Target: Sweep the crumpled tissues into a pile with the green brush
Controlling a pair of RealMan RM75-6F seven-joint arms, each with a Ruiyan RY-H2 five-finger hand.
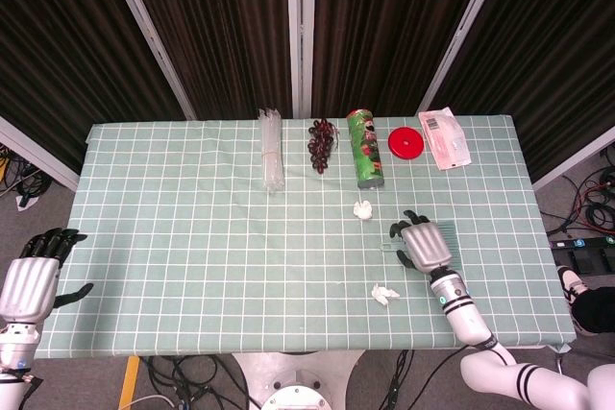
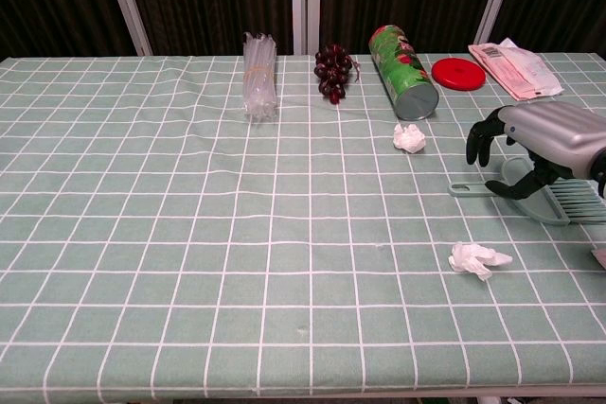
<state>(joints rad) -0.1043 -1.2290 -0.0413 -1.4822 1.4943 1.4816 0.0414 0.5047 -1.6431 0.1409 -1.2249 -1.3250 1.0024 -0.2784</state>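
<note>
The right robot hand [image 2: 530,153] hung open over the green brush [image 2: 544,198] near the counter's right edge, not gripping it, and the tissues [image 2: 478,257] lay unswept.

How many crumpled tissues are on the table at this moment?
3. One tissue lies just before the green can, a second nearer the robot, a third cut off at the chest view's right edge.
</note>
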